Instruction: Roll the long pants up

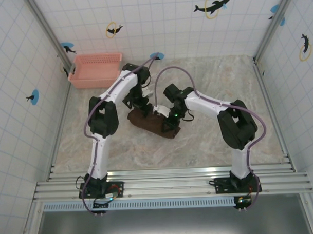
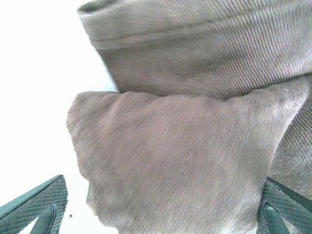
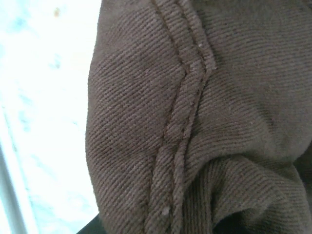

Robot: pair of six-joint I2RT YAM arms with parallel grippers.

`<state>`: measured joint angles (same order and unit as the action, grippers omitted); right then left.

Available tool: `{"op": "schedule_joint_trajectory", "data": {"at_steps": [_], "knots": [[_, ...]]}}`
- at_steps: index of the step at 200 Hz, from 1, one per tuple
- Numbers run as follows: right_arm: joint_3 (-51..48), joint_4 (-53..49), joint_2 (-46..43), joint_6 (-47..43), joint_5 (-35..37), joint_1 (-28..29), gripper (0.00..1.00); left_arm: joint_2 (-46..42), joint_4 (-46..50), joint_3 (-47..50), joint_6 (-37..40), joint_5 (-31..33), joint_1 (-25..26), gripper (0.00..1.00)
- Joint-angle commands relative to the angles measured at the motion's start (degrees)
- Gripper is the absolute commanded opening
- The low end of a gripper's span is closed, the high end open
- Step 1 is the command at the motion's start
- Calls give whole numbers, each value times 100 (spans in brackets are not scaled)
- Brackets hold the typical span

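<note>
The long pants (image 1: 152,125), dark brown soft cloth, lie in a fat roll on the pale stone-look table (image 1: 217,79), and both hands are down at the roll. The left gripper (image 1: 144,108) sits at the left end of it. In its own camera the two dark green ridged fingers (image 2: 36,204) stand wide apart with nothing pinched. A big fold of the brown cloth lies right between them and in front of them.

The right gripper (image 1: 168,121) is at the other end of the roll, right up against it. Its camera is so near that I mostly see brown cloth with a double seam (image 3: 183,112). So I cannot tell if that hand is pinching the cloth or is just next to it.

What could go wrong? I think the roll could come loose. The left hand holds nothing, so if the right hand tugs or moves off, the outer fold may flop open (soft cloth does not keep its shape). A finger could also catch in a fold and drag the whole roll along when the hand lifts.

Count: one pair of pants, one pink plastic basket (image 1: 95,70) well past the left hand, two arms, two hands
</note>
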<state>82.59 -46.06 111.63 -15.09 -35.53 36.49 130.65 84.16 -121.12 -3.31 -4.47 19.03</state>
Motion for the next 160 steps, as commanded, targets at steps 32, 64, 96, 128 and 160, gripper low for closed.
{"op": "schedule_joint_trajectory", "data": {"at_steps": [32,64,96,128,160], "knots": [[-330,1692,653,2758,-2972,-979,14,-685,125,-448,-346,214,-198,97],[-148,1704,1247,3315,-3024,-1175,13,-773,134,-343,-688,-53,-193,98],[-223,1901,1512,3749,-2955,-1236,12,-944,-415,512,-1314,-888,-139,98],[-385,2530,1671,4431,-3063,-1327,11,-1435,-2140,2164,-2587,-1982,-126,98],[-531,3086,1849,4901,-3175,-1453,11,-2002,-3859,3145,-3880,-2277,41,97]]}}
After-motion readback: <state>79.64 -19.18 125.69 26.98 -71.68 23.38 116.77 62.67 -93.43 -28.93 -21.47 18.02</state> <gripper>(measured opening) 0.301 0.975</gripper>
